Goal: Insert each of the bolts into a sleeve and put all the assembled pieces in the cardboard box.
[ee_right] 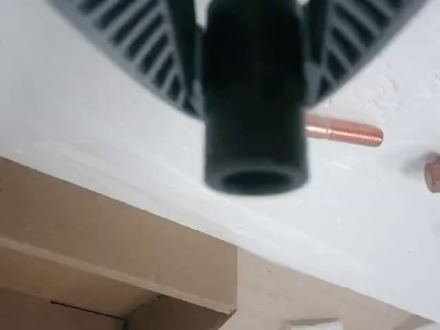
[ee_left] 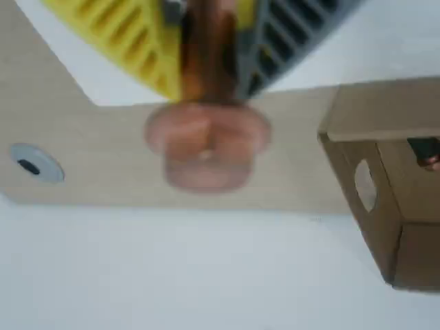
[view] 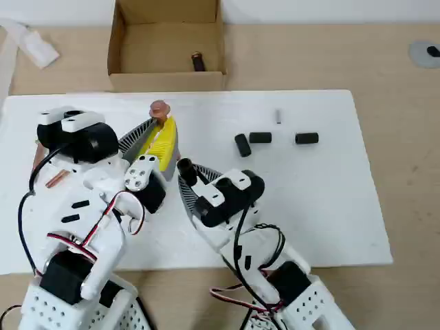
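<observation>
So far: one assembled piece [view: 198, 62] in cardboard box [view: 167, 81].
Left gripper [view: 159, 124]: gripping bolt [ee_left: 205, 144].
Right gripper [view: 185, 174]: gripping sleeve [ee_right: 254, 124].
Remaining: joining, boxing, loose sleeves [view: 260, 137].

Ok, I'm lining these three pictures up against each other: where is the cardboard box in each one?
High view: cardboard box at top, left of centre, just beyond the white mat.
Left wrist view: the box, a holed wall showing, beside the head of the gripped bolt.
Right wrist view: the box past the mat's edge, beyond the mouth of the sleeve.
Shared landmark: the white mat's edge.
</observation>
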{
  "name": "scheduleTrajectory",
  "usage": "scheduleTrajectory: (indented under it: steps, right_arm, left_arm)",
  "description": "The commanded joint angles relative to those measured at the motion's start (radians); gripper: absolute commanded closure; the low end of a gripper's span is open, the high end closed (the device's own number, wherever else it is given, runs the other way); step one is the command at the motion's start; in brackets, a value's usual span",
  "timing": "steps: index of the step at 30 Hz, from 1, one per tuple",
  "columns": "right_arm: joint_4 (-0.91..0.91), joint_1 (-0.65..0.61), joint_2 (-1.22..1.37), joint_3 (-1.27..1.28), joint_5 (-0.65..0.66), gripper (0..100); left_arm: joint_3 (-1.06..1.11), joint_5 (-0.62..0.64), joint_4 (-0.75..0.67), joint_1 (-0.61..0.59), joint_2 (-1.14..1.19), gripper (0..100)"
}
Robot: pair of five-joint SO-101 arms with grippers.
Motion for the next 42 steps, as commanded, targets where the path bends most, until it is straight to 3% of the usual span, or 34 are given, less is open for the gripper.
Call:
scheduleTrajectory:
  steps: [1, 18, 25, 42]
  right_arm:
    - [-0.029, 0.008, -0.143, -0.004, 0.011, 98.9]
    - [-0.126, 0.005, -0.143, -0.005, 0.069, 98.9]
    - [-0.160, 0.005, -0.143, -0.004, 0.069, 98.9]
    - [-0.212, 0.008, -0.140, -0.004, 0.069, 98.9]
  left_arm:
    - [-0.006, 0.000, -0.029, -0.005, 0.010, 99]
    - [0.031, -0.003, -0.068, 0.015, 0.007, 99]
    - [0.031, -0.086, -0.129, 0.017, 0.010, 99]
    - [0.041, -0.110, -0.109, 0.028, 0.005, 99]
